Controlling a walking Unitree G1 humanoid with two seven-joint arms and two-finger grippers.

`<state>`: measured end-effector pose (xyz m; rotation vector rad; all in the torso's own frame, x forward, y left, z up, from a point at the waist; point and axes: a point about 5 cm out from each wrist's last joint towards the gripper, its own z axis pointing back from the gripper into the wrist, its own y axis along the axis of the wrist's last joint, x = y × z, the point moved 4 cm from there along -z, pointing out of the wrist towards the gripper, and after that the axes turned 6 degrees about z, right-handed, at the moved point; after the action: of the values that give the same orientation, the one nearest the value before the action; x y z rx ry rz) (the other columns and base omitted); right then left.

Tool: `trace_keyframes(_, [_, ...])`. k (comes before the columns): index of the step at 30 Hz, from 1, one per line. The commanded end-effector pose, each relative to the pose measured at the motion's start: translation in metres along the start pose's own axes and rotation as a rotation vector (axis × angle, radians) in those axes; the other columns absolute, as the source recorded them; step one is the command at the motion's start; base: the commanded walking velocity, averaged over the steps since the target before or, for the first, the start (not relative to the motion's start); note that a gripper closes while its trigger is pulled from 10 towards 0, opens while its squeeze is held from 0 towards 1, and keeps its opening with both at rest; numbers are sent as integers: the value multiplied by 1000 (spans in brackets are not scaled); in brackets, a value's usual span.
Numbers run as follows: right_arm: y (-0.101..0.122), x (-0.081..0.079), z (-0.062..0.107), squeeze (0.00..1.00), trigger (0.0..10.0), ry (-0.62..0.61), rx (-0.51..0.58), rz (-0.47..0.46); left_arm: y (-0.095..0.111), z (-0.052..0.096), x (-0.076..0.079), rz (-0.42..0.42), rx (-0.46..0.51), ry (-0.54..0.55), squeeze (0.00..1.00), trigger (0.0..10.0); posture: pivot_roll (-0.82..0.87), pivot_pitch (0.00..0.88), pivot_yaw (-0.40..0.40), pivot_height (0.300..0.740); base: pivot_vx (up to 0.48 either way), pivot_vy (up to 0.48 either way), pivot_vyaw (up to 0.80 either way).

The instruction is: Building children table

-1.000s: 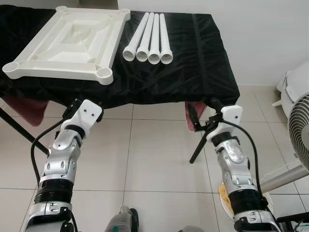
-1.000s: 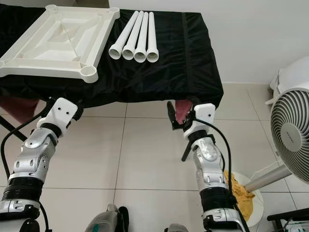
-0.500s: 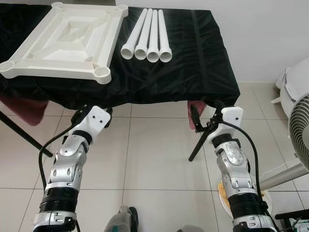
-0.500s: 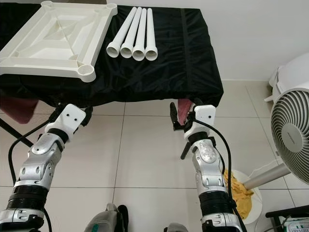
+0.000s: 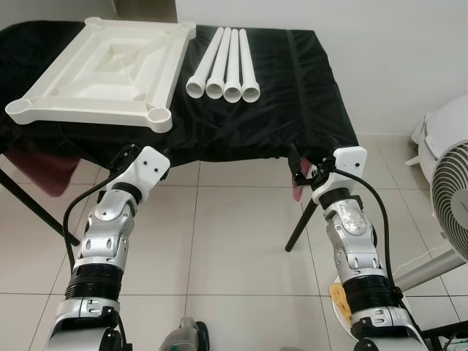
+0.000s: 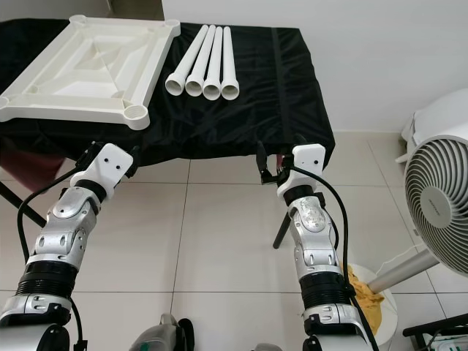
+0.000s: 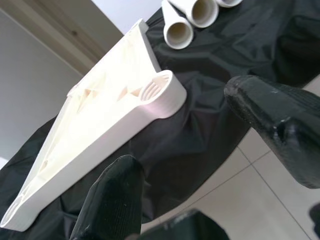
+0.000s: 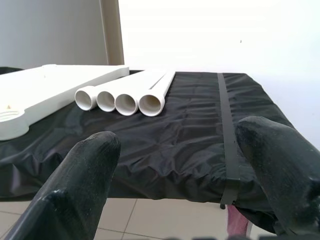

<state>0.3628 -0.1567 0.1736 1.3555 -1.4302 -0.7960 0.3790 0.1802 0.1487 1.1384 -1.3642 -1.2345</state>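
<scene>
Four white legs (image 5: pixel 223 64) lie side by side on the black cloth (image 5: pixel 307 95), open ends toward you, just beside the white tabletop (image 5: pixel 102 69), which rests upside down with its corner sockets facing up; nothing is joined yet. Your left gripper (image 5: pixel 124 155) hangs in front of the cloth's front edge, close to the near socket corner, fingers (image 7: pixel 280 125) spread and holding nothing; your right gripper (image 6: pixel 265 167) sits at the far right corner of the cloth, likewise spread and empty (both wrist views look between two parted fingers at the parts). Watch the risks, as I judge them: both grippers sit in front of the table edge, only a little above the top, so reaching in low could snag the loose cloth and drag tabletop and legs with it; the legs are round and could roll off if nudged; a leg gripped off centre may tilt and miss its socket. As for the room, the cloth covers a folding table whose dark legs angle down onto pale floor tiles; a white wall stands behind, and a fan (image 6: pixel 439 197) stands on your right.
</scene>
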Motion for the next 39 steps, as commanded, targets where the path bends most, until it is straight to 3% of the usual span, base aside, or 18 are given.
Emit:
trace_keyframes(1, [-6,-2,2,0,10000,-11,-17,-7,-5,0,-7,1,-16,80,0,10000,-82,5,75,740,0,0,0])
trace_keyframes(18, [-14,7,19,0,10000,-75,-42,-6,-20,-6,2,7,-61,33,0,10000,-150,46,123,740,0,0,0])
trace_keyframes(34, [-14,10,25,0,10000,-96,-44,-4,-25,-5,2,-4,-66,27,0,10000,-139,64,122,740,0,0,0])
trace_keyframes(39, [-10,12,24,0,10000,-93,-31,-3,-21,-4,9,-10,-49,5,0,10000,-123,69,110,740,0,0,0])
